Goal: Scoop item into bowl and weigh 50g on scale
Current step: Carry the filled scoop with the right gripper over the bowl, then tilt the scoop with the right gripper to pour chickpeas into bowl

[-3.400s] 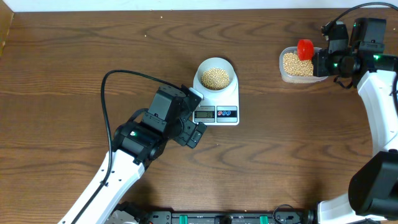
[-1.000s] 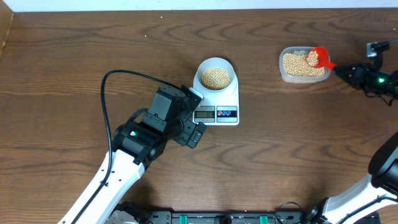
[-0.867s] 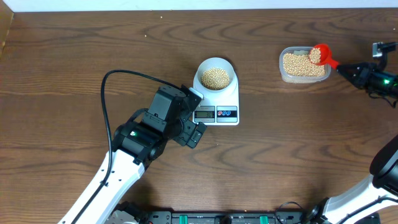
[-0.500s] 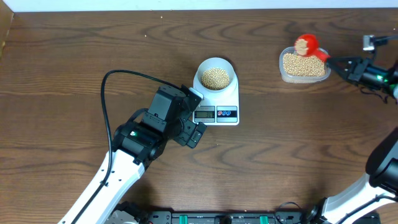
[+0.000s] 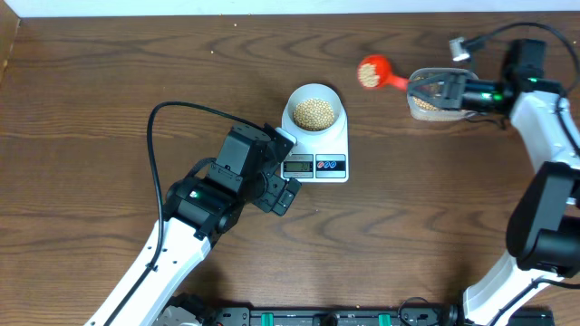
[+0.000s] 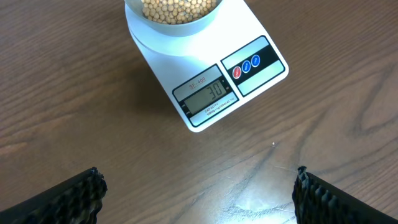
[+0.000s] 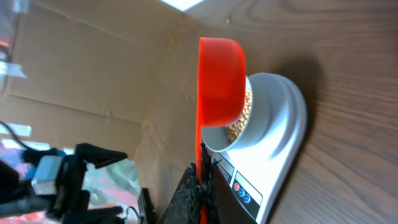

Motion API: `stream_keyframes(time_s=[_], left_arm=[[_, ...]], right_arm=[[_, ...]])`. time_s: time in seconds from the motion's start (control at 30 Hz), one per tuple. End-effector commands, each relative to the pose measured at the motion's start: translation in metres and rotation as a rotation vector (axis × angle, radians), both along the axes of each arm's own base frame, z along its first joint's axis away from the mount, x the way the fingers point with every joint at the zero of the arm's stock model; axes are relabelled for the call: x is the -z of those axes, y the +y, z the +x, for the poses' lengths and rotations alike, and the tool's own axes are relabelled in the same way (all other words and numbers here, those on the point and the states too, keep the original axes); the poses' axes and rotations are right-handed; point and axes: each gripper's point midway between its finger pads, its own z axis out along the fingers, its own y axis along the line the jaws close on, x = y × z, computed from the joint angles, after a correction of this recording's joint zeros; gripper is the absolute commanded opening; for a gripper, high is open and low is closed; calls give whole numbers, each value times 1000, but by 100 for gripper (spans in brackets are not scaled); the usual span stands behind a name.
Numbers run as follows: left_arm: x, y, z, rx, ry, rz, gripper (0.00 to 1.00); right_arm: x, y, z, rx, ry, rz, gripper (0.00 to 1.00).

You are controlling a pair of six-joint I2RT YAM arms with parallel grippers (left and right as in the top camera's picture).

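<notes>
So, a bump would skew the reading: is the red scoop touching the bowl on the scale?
Apart. The overhead view shows bare table between the red scoop and the bowl; the scoop sits up and right of it.

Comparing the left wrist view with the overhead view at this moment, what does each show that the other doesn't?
Left wrist only: the display is legible and appears to read 30, and the left gripper shows its fingertips standing wide apart. Overhead only: the red scoop, loaded with beans, is held by its handle in the shut right gripper, between the clear tub and the bowl. Both: the white scale with the bean-filled bowl on it.
</notes>
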Motion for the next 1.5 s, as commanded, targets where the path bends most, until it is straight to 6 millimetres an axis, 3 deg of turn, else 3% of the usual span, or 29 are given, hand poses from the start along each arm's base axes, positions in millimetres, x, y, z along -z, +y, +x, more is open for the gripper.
stream_keyframes(time_s=[0.0,0.3,0.53,0.87,1.47], left_arm=[[-2,1,3,4,-13,9,98],[-2,1,3,4,-13,9,98],[-2,1,3,4,-13,9,98],[-2,1,3,4,-13,9,98],[-2,1,3,4,-13,9,98]], right_arm=[[12,32,0,-25,59,-47,1],[25,69,0,-38,45,-189,1],[20,91,-3,-17,-53,-368,1],[23,108,-10,-16,-142,-542,1],[25,127,-27,-108,-277,-694,1]])
